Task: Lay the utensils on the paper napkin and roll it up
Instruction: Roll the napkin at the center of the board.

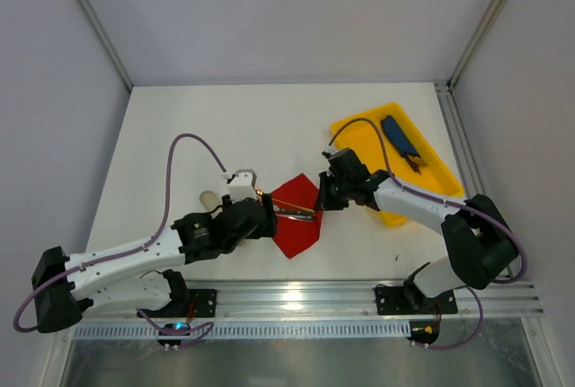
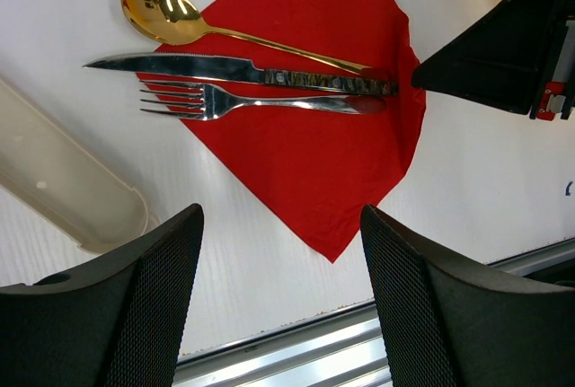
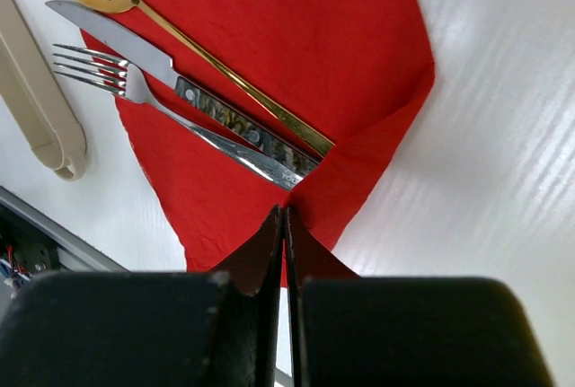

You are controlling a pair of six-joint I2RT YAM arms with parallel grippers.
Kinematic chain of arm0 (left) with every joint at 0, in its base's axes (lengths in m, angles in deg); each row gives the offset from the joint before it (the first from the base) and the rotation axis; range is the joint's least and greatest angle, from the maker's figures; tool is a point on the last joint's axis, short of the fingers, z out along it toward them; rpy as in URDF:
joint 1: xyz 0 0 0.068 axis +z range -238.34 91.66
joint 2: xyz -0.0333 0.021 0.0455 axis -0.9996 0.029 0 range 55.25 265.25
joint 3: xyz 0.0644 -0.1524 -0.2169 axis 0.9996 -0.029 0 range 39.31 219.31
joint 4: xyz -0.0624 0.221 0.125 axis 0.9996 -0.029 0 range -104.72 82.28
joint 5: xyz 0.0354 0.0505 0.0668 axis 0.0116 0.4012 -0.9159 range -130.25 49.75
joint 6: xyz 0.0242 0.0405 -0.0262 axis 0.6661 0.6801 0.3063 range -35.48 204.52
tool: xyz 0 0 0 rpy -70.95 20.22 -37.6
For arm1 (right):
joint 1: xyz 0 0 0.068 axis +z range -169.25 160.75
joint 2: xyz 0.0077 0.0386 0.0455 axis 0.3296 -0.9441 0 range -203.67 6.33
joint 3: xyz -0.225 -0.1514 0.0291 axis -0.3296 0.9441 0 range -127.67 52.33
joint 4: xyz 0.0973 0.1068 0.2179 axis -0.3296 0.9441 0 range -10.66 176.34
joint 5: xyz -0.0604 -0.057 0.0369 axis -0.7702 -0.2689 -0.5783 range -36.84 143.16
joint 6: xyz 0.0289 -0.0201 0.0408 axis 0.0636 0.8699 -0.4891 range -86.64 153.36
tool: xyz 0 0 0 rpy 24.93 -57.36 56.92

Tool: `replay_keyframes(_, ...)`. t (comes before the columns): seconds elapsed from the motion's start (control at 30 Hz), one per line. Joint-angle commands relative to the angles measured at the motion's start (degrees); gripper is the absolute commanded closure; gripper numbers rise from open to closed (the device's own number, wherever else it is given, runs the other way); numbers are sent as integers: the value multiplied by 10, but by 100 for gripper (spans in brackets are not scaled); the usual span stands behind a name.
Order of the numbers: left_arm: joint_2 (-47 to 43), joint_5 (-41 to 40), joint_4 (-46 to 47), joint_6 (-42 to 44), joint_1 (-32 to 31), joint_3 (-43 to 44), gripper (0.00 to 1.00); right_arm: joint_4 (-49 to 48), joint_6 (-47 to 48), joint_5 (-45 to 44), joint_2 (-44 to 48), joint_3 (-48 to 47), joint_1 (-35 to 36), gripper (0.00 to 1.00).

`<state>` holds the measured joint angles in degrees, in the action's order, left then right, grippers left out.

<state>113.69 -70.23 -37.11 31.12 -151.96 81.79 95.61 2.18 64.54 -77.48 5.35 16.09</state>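
Nearest, above the counter point(image 2: 467, 189): left end effector point(image 2: 280, 230), released and empty. Beyond, across the paper napkin point(image 2: 305, 153): fork point(image 2: 269, 102), knife point(image 2: 198, 66) and spoon point(image 2: 171, 14), heads overhanging the far edge. Farther, at the handle-side corner: right end effector point(image 3: 283, 225), clenched on the red paper. Apt to tear thin paper if tugged hard; apt to spill the loose cutlery if rolled unpinned.

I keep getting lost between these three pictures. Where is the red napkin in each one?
Top external: red napkin at centre, between the two arms' tips.
Left wrist: upper middle, beyond the open left gripper.
Right wrist: upper middle, its near corner pinched in the shut right gripper.
Shared landmark: the beige sleeve, left of the napkin in every view.
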Motion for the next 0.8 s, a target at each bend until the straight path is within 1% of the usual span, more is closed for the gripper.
replay_keyframes(0.0, -1, -18, 21, 3, 2, 3, 28, -10, 2, 2, -14, -36, 16, 96)
replay_keyframes(0.27, -2, -18, 25, 10, 4, 4, 28, -5, -2, -7, -65, -72, 47, 96)
replay_keyframes(0.47, 12, -8, 38, 14, 3, 0, 29, -9, -1, -14, -82, -78, 48, 96)
replay_keyframes(0.57, 26, -2, 60, 17, 4, -2, 29, -11, -1, -9, -89, -81, 48, 96)
replay_keyframes(0.77, 69, 13, 97, 32, 7, 4, 35, -12, -1, -7, -101, -87, 48, 96)
